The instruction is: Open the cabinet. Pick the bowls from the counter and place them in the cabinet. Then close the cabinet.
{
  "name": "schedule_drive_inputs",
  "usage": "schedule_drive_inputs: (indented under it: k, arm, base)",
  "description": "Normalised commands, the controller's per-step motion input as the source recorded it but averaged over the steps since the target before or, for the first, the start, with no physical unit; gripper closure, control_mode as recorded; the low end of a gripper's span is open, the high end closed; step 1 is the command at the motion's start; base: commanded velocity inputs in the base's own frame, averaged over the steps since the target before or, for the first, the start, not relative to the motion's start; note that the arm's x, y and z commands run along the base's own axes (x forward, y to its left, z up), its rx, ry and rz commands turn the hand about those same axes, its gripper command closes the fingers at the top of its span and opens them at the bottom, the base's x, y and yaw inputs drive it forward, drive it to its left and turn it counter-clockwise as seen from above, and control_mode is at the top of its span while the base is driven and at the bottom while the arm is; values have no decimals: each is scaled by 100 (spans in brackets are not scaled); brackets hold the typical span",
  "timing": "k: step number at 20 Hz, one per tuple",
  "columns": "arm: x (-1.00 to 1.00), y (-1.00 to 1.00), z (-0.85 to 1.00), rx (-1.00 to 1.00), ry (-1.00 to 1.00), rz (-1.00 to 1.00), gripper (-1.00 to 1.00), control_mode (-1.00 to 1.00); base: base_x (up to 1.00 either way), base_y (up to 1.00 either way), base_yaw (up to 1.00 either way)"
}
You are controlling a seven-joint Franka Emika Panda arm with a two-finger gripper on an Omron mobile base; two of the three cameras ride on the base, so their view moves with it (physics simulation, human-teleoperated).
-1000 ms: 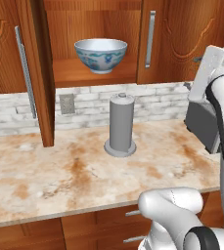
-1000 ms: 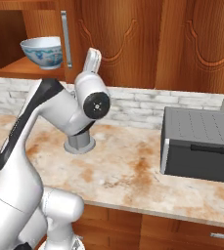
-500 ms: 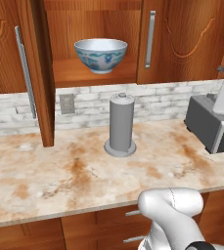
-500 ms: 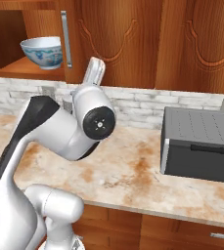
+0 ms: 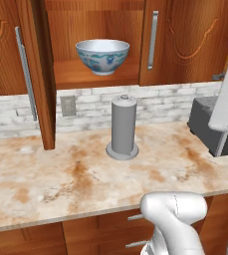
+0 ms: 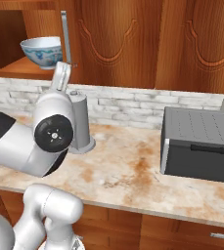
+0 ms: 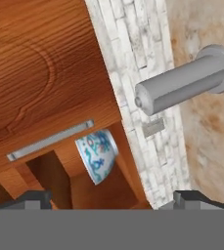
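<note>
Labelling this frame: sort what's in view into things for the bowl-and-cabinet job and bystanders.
Job things:
- cabinet, left door open
- bowl on its shelf
- counter
- gripper, open, holding nothing

Bystanders:
- grey cylinder on the counter
- dark grey box appliance
- wall outlet

No readable text, labels or nos. anywhere.

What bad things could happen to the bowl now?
1. The bowl sits near the front of the open cabinet shelf; a careless swing of the door could perhaps nudge it off.
2. The grey cylinder stands on the counter right below the opening; the arm might knock it over while reaching back.
3. The gripper is open and empty, away from the handles.
</note>
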Motion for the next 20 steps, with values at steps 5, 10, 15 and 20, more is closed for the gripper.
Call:
schedule_drive_inputs:
  k: [5, 10, 15, 20]
  arm:
    - [-27, 74, 1, -4, -9, 0, -100, -100]
    - [-55, 40, 1, -5, -5, 0, -100, -100]
    - [-52, 54, 0, -7, 0, 0, -100, -100]
    - [-46, 59, -2, -14, -1, 0, -100, -100]
  base:
    - [0, 0, 0]
    - [0, 0, 0]
    - [0, 0, 0]
    - [0, 0, 0]
